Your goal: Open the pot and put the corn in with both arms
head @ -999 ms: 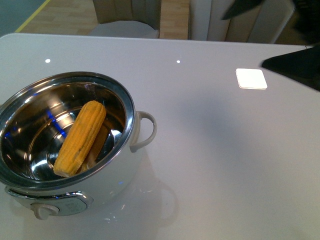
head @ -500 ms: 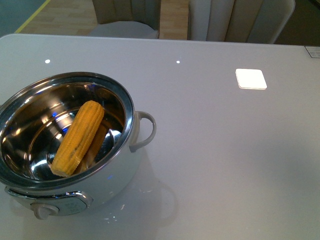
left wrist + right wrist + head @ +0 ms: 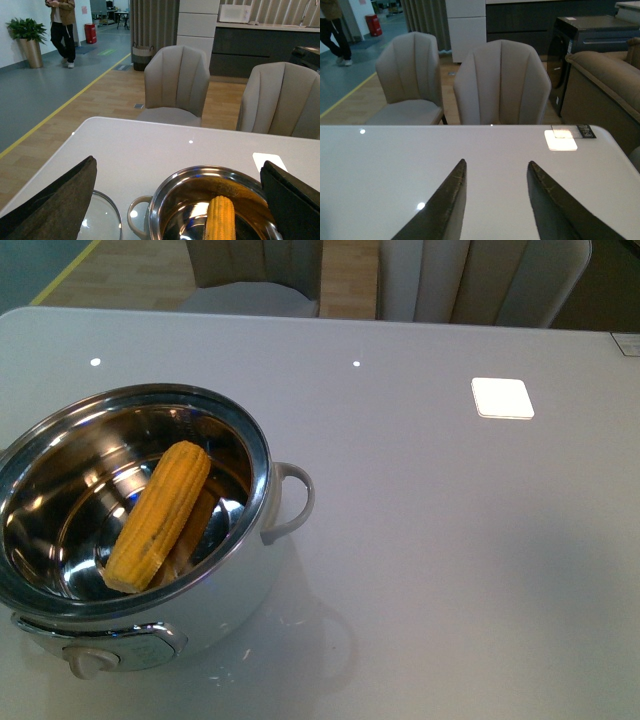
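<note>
The pot (image 3: 232,595) stands open at the table's near left, its steel bowl and rim uncovered. The corn (image 3: 160,515) lies slanted inside the bowl, leaning on the inner wall. Neither arm shows in the front view. In the left wrist view my left gripper (image 3: 177,162) is open wide above the pot (image 3: 165,192), its fingers (image 3: 55,200) apart on either side of the corn (image 3: 220,220) and touching nothing. My right gripper (image 3: 496,162) is open over bare table, with nothing between its fingers (image 3: 445,205).
A round glass lid (image 3: 102,222) lies flat on the table beside the pot's loop handle (image 3: 135,212). A bright white square (image 3: 502,397) marks the table's far right. Beige chairs (image 3: 500,82) stand beyond the far edge. A person (image 3: 62,25) walks far off.
The black arm parts at the front view's upper right one second ago have left that view. Pot and corn stay where they were.
</note>
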